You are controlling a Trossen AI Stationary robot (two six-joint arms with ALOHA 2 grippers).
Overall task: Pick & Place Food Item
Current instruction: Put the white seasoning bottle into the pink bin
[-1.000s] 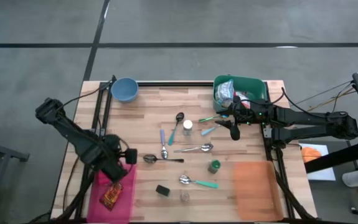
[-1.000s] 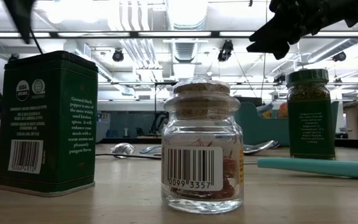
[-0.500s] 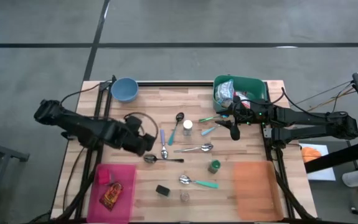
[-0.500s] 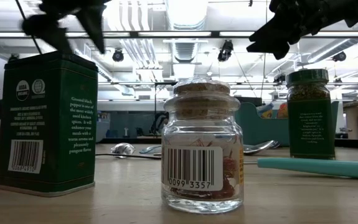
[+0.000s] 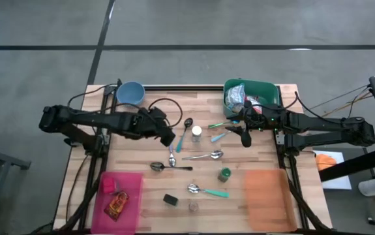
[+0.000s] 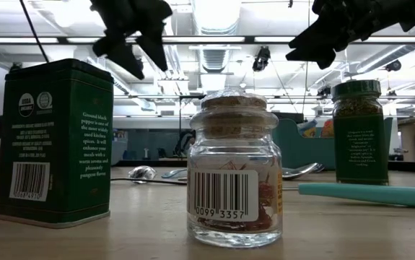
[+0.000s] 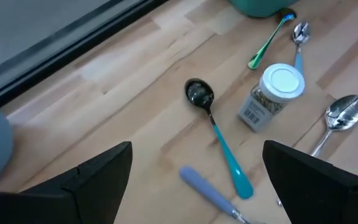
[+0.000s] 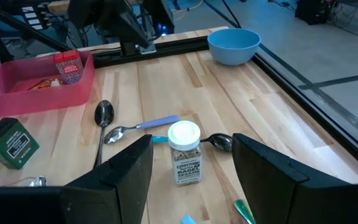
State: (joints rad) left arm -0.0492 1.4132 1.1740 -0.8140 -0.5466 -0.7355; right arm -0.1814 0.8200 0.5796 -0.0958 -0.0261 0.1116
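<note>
Glass, white-capped and small, the spice jar [image 7: 271, 96] stands upright mid-surface among scattered spoons; it is probably the next food item to take. I judge it light, rigid and smooth, so best gripped across the body below the cap. The left hand [image 5: 163, 132] hovers just beside it, fingers spread wide, empty. The right hand [image 5: 244, 135] hangs on the jar's other side, partly open, holding nothing.

The high view looks straight down on the whole table [image 5: 174, 98]. The low view sits at tabletop level, very near a cork-stoppered jar [image 6: 234, 170]. Both wrist views look past their own fingers and share the white-capped spice jar [image 7: 271, 97] just ahead.
</note>
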